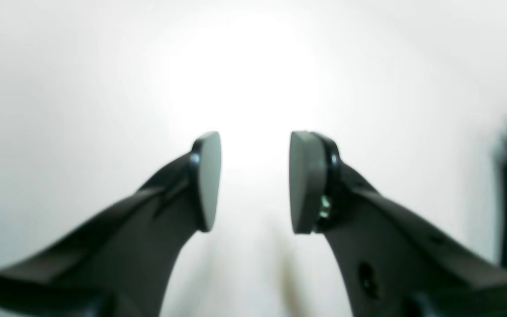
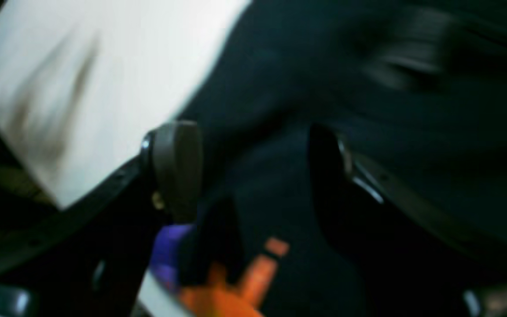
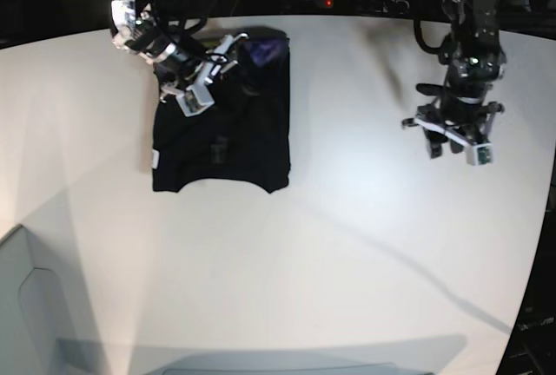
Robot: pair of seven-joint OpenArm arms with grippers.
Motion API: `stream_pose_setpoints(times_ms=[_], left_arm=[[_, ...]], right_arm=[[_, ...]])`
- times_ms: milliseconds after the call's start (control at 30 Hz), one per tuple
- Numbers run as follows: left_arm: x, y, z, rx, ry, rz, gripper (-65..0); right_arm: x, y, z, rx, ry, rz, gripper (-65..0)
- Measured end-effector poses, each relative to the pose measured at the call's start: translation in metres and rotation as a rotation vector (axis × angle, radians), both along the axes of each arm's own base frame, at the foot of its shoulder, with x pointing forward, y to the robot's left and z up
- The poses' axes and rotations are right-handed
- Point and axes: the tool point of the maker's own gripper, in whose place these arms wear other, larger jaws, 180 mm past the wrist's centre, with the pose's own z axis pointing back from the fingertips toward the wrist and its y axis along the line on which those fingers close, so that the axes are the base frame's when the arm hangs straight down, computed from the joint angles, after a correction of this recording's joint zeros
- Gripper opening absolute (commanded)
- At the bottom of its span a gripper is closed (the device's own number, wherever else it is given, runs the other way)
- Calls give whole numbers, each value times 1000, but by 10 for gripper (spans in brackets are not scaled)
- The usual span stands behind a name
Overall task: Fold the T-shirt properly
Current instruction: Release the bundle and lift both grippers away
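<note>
1. Two hands, one job: the right hand sits over the far edge of the T-shirt, jaws wide, black cloth between them but not pinched as far as I can tell. I'd close on one layer only, right at the edge, so the fold drags flat.
2. Left hand hovers over bare bench, jaws partly apart, holding nothing.
3. Shirt lies partly folded toward the far left; plenty of open bench on its near and right sides for swinging cloth over.
</note>
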Motion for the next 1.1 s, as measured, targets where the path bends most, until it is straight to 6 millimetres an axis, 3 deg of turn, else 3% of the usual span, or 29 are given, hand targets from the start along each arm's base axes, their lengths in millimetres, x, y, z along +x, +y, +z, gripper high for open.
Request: stream_pose_setpoints(times_ms=[100,200,433,600,800,900,1000,1100], left_arm=[[-8,40,9,10,-34,141,-402],[-14,60,15,19,-51,205,-402],[-21,76,20,33,-60,251,-402],[-22,76,20,34,-59,253,-402],[-31,73,11,27,-24,252,-402],[-31,71,10,14,-33,261,-402],[-33,67,6,-1,-23,261,-402],[-37,65,1,-9,-11,264,-401]], right_arm=[[-4,8,-8,16,24,16,-266],[-10,19,-18,25,54,52,-266],[-30,55,-24,78,94,154,-266],[-30,56,-38,100,116,184,-266],[-31,41,-31,19,87,219,-266],[-21,16,-7,-58,1,182,-266],[-6,4,24,-55,-91,131,-265],[-3,-21,29,-85,-104,61,-265]])
